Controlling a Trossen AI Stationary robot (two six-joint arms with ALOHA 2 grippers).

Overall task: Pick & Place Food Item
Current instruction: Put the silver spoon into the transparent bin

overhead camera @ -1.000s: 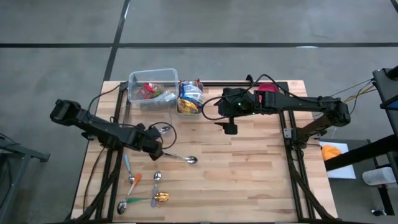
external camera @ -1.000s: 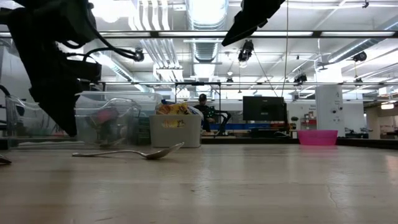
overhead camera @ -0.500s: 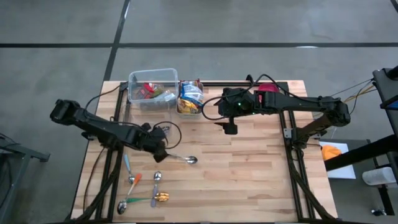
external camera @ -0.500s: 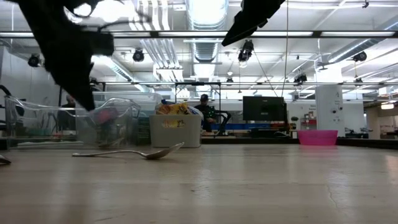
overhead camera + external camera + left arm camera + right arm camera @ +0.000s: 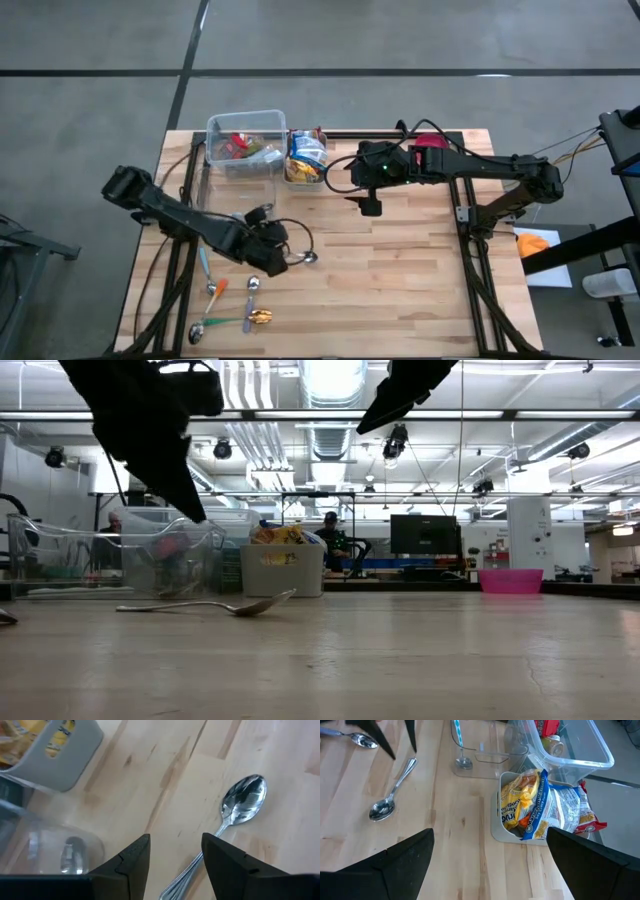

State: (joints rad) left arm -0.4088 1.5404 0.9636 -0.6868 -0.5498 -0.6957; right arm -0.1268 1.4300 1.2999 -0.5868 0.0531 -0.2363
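Observation:
The food items are snack bags (image 5: 540, 805) standing in a small grey bin (image 5: 305, 160), and packets (image 5: 238, 145) lying in a clear bin (image 5: 245, 140) beside it. My left gripper (image 5: 275, 258) hangs open above a metal spoon (image 5: 243, 802) that lies flat on the table. The spoon's handle runs below the gap between the fingers (image 5: 175, 842), untouched. In the low view its fingertips (image 5: 190, 510) are well above the tabletop. My right gripper (image 5: 369, 208) hovers wide open near the table's middle, facing the grey bin (image 5: 515, 827), with nothing between its fingers.
Several coloured-handled spoons (image 5: 225, 305) lie near the table's front left. A clear plastic piece (image 5: 465, 750) with a spoon sits near the clear bin. A pink bowl (image 5: 432, 140) stands at the far right. Bare wood (image 5: 400, 290) spreads over the right half.
My left gripper has risen from the table and gone toward the table's right and near edge, rolling as it went, until it hangs over the metal spoon's handle. The spoon has stayed where it lay.

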